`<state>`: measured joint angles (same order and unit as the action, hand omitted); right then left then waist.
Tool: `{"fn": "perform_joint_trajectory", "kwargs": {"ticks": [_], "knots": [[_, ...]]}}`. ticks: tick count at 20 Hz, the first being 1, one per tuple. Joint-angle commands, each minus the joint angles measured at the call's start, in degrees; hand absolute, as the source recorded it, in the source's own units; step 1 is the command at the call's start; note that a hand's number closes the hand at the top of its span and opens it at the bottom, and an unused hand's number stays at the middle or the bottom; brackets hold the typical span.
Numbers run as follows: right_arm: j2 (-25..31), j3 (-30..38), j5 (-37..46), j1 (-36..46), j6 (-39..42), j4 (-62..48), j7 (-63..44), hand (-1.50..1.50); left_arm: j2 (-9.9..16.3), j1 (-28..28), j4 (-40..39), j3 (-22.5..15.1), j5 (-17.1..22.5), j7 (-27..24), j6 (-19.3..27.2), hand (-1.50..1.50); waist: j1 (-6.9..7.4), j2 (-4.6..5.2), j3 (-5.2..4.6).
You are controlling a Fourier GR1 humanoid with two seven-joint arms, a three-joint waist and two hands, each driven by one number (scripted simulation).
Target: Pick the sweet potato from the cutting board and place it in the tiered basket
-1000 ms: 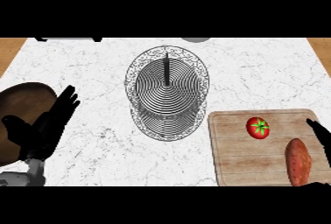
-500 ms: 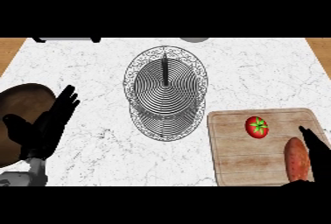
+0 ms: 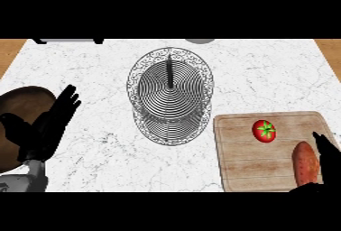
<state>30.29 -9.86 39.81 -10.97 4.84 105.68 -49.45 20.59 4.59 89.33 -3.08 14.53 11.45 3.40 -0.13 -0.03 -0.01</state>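
the oblong, orange-brown sweet potato [image 3: 306, 162] lies on the pale wooden cutting board [image 3: 240, 153] at the lower right of the white marbled worktop [image 3: 93, 67], with a round red tomato [image 3: 264, 131] near it. the right hand [image 3: 328, 155] sits just beside the potato, fingers straight, holding nothing. the wire tiered basket [image 3: 171, 101] stands mid-worktop. the left hand [image 3: 47, 124] rests open beside a dark round bowl [image 3: 16, 101].
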Motion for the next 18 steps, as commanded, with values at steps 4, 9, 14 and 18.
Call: {"fn": "perform_joint_trajectory", "kwargs": {"ticks": [4, 9, 14, 18], "knots": [[-1.7, 1.2, -5.0, -2.8, 6.7, -1.1, 3.2, 1.5, -2.3, 0.6, 0.7, 0.6, -1.6, 0.6, 0.1, 0.0, -0.09, -0.01, 0.0], [-0.5, -1.7, 1.7, 1.2, 8.4, -5.4, 5.7, 1.5, -2.2, -1.1, 2.3, 0.9, -2.4, 2.1, -0.9, 0.0, 0.23, 0.01, 0.01], [-0.9, 0.0, 6.5, 0.6, 3.1, -9.8, 11.4, 1.5, -2.4, -0.1, 1.6, 2.2, -2.7, 2.3, -2.1, 0.0, 0.09, 0.01, 0.03], [2.1, -2.9, 10.5, 1.3, 1.9, -3.0, 15.8, 1.5, -2.1, -1.4, 1.3, 3.1, -2.4, 0.6, -3.0, 0.0, 0.11, -0.08, 0.01]]}}
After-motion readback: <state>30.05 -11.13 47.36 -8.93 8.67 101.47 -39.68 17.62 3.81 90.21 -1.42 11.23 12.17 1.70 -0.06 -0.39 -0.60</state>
